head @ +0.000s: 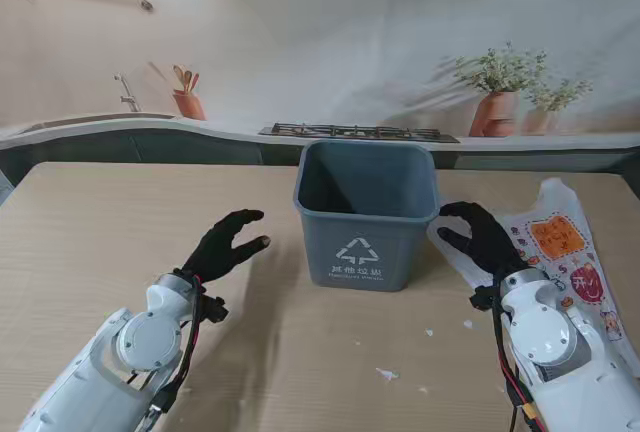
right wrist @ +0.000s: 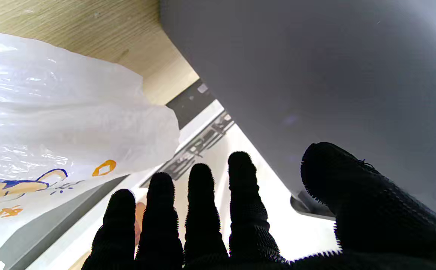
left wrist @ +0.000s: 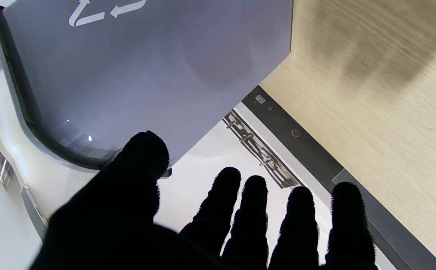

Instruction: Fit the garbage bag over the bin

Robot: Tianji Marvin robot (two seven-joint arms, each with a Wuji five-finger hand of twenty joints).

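On the wooden table, both hands, left hand and right hand, hover empty, fingers spread; the thin bag might slip or nudge the bin.

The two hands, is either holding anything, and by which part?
Nothing is held. The left hand and right hand are open beside the bin; the bag lies untouched.

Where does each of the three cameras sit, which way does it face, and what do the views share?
Stand view: above the shoulders, looking down at the table; shows both arms, left hand, right hand.
Left wrist view: looks along the open fingers at the bin.
Right wrist view: looks along its fingers at the bin and the garbage bag.
Shared: all three show the grey bin; the bag shows in stand and right wrist views.
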